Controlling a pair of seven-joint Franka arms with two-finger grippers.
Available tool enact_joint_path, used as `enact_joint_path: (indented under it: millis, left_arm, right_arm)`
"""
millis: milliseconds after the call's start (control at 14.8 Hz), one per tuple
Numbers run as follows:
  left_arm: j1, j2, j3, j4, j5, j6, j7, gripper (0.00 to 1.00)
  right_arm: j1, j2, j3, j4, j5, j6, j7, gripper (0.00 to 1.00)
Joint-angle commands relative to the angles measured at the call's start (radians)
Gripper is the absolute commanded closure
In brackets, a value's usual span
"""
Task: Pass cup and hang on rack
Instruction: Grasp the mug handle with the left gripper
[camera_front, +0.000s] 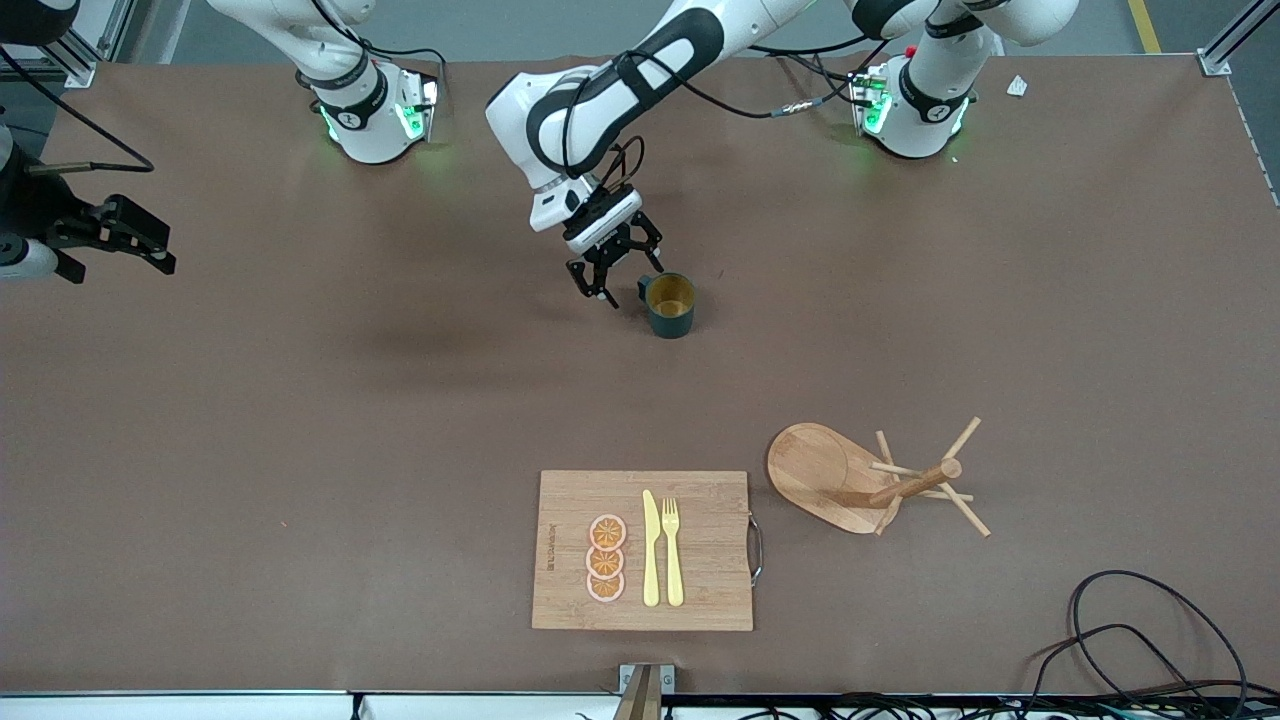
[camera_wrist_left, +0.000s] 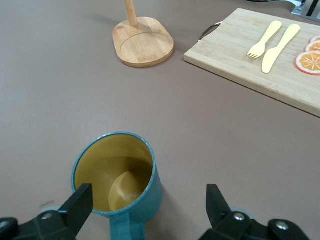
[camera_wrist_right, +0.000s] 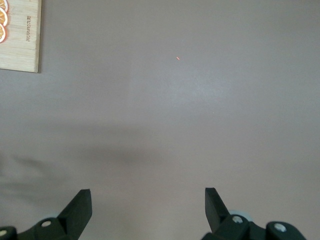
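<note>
The cup, dark teal with a yellow inside, stands upright mid-table. Its handle points toward the right arm's end. My left gripper is open and low beside the cup, on the handle's side. In the left wrist view the handle of the cup lies between the open fingers, and the gripper holds nothing. The rack stands upright nearer the front camera, toward the left arm's end; its base also shows in the left wrist view. My right gripper waits, open and empty, over bare table at the right arm's end.
A wooden cutting board with orange slices, a yellow knife and a yellow fork lies near the front edge beside the rack; it also shows in the left wrist view. Black cables lie at the front corner, at the left arm's end.
</note>
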Motion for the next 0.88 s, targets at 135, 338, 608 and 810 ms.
enact_joint_path:
  millis: [135, 338, 608, 810]
  left_arm:
    - [-0.016, 0.037, 0.003, 0.012, 0.0, -0.006, -0.079, 0.0]
    - [-0.016, 0.062, 0.005, 0.011, 0.002, 0.002, -0.118, 0.0]
    - [-0.013, 0.105, 0.006, 0.012, 0.013, 0.023, -0.136, 0.0]
    - [-0.011, 0.108, 0.006, 0.008, 0.013, 0.026, -0.145, 0.0]
  right_arm:
    - [-0.001, -0.023, -0.002, -0.005, 0.012, 0.0, 0.003, 0.0]
    - [-0.001, -0.023, -0.002, -0.003, 0.012, -0.002, 0.002, 0.0]
    - [-0.001, -0.023, -0.002, -0.002, 0.012, 0.0, 0.003, 0.0]
    - [-0.002, -0.023, -0.002, 0.0, 0.012, 0.0, 0.003, 0.0]
